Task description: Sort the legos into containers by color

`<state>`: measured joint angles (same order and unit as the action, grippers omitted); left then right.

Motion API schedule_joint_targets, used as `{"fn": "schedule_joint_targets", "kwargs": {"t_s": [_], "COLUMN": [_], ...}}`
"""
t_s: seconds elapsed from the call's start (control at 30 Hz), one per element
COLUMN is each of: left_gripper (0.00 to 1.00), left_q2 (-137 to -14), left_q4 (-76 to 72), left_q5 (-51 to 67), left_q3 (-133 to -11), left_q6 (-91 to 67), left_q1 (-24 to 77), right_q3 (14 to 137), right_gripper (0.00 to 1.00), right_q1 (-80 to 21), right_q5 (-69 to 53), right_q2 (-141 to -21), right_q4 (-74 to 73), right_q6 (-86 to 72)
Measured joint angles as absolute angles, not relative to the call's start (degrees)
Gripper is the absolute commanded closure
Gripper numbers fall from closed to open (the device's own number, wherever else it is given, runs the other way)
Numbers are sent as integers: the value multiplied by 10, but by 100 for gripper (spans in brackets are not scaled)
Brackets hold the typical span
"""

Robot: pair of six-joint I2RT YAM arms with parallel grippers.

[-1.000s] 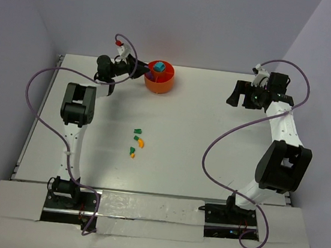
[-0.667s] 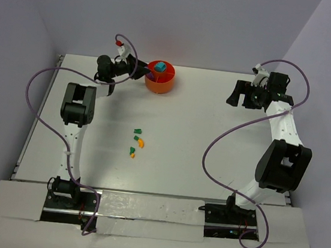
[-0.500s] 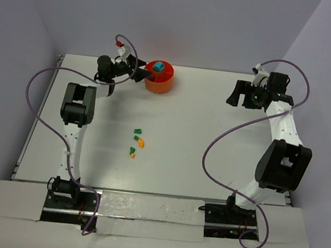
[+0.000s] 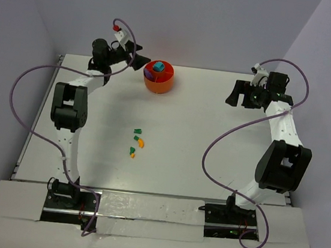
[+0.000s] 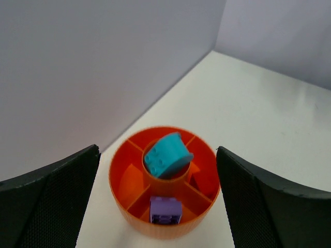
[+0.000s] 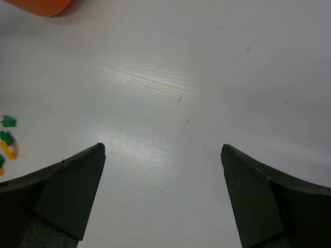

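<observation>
The round orange tub (image 4: 159,84) stands at the back of the table. A teal-blue lego (image 5: 168,155) lies tilted on its central ring, and a purple lego (image 5: 165,209) rests in the near compartment. My left gripper (image 4: 139,58) hovers open just left of the tub, holding nothing; in the left wrist view the left gripper (image 5: 158,151) frames the tub (image 5: 164,231). Several green and orange-yellow legos (image 4: 137,142) lie loose mid-table. My right gripper (image 4: 234,95) hangs open and empty over bare table at the back right.
The back wall runs close behind the tub, and the left wall meets it near the left arm. In the right wrist view the loose legos (image 6: 6,137) sit at the left edge and the tub's wall (image 6: 46,5) shows at the top left.
My left gripper has opened and drawn back up and to the left from the tub. The purple lego now lies in the tub. The right arm has not moved.
</observation>
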<state>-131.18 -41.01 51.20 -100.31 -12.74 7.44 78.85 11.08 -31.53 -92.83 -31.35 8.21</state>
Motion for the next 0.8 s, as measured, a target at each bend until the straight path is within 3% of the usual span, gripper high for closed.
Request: {"fn": "schedule_joint_targets", "kwargs": {"t_s": [0.37, 0.63, 0.8], "left_gripper": [1, 1, 1], "left_q2": [-1088, -1000, -982], "left_q4": [50, 236, 268], "left_q5": [438, 361, 354], "left_q3": [-1069, -863, -775], "left_q6": [131, 223, 239], "left_q1": [83, 133, 135], "right_q3": [769, 707, 684], "right_gripper": [0, 0, 0], "right_q1": [82, 48, 44], "right_q5": [-290, -271, -269], "right_q2": [-876, -847, -844], "right_q4": [-303, -275, -261], "right_q6": [119, 135, 136]}}
